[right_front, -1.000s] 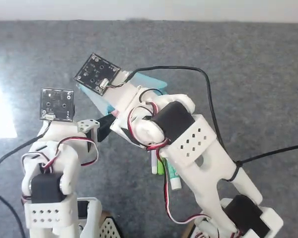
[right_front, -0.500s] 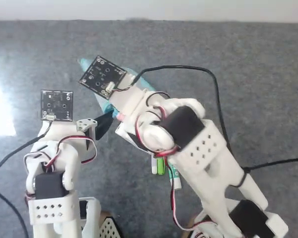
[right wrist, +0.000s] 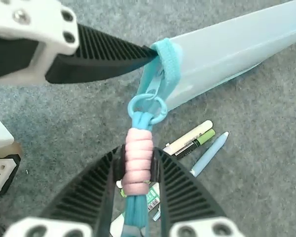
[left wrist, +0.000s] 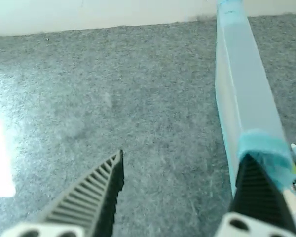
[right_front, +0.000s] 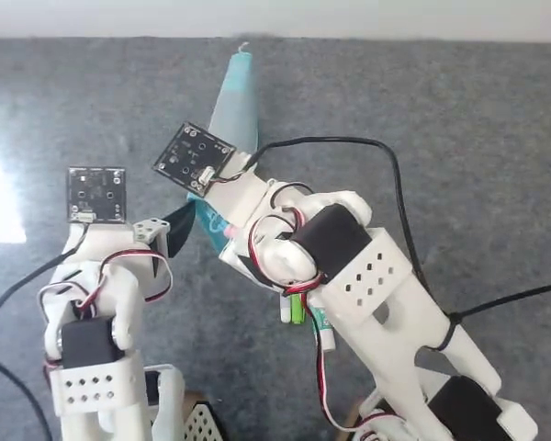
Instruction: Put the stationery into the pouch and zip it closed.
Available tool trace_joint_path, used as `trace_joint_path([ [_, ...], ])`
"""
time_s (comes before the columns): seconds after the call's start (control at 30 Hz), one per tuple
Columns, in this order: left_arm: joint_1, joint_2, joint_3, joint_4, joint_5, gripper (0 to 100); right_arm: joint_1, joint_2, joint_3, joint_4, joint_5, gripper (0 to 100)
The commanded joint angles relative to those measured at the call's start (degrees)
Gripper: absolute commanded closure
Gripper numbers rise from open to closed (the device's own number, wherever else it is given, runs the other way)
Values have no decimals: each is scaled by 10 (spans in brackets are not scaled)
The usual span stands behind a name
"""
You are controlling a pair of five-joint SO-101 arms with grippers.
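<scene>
The light blue pouch [right_front: 234,96] lies stretched out long toward the table's far edge. My right gripper [right wrist: 138,155] is shut on its zipper pull [right wrist: 139,150], a pink-wrapped teal cord hanging from a ring. My left gripper [left wrist: 182,160] is open, and one black finger [right wrist: 98,54] touches the teal loop [right wrist: 167,59] at the pouch's near end [left wrist: 264,148]. A white pen [right wrist: 187,138], a green marker [right wrist: 201,139] and a blue pen [right wrist: 209,153] lie on the mat beside the pouch, partly under the right arm [right_front: 349,266] in the high view.
A labelled glue stick [right_front: 323,333] lies by the pens near the right arm's base. Grey mat [right_front: 477,138] covers the table, with open room to the right and far left. A white wall edge [left wrist: 89,15] runs along the back.
The pouch has swung from pointing right to pointing straight at the far edge and is drawn out long. The right gripper shifted slightly away from the far edge with the pull. The left arm barely moved.
</scene>
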Motion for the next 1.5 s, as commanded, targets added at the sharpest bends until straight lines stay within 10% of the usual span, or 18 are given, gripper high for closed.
trace_joint_path([
  [0.0,30,-6,-17,1,-11,663,-8,-34,-7,-15,-1,992],
  [1.47,-29,-7,99,-17,6,614,119,-4,-181,102,47,992],
])
